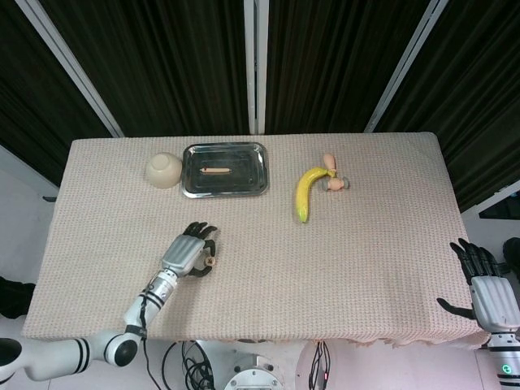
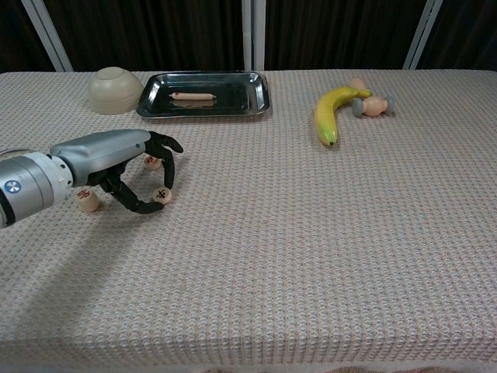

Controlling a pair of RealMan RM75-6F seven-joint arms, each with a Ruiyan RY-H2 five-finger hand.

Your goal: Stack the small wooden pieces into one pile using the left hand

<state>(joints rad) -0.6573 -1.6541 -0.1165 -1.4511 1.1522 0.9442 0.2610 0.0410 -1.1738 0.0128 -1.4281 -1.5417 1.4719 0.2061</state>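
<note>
Three small round wooden pieces lie at the front left of the table. My left hand [image 2: 116, 159] reaches over them, and its thumb and a finger pinch one marked piece [image 2: 161, 195], which looks tilted up on the cloth. A second piece [image 2: 152, 162] lies just behind the fingers. The third piece [image 2: 88, 200] sits beside the wrist, nearer the camera. In the head view the left hand [image 1: 188, 253] covers most of the pieces; only the pinched piece [image 1: 210, 262] shows. My right hand [image 1: 484, 286] rests open at the table's right front corner, holding nothing.
At the back left stand a cream bowl [image 1: 164, 170] and a metal tray [image 1: 253, 180] with a small sausage-shaped thing in it. A banana [image 1: 303, 192] and a small pink toy [image 1: 333, 182] lie at the back right.
</note>
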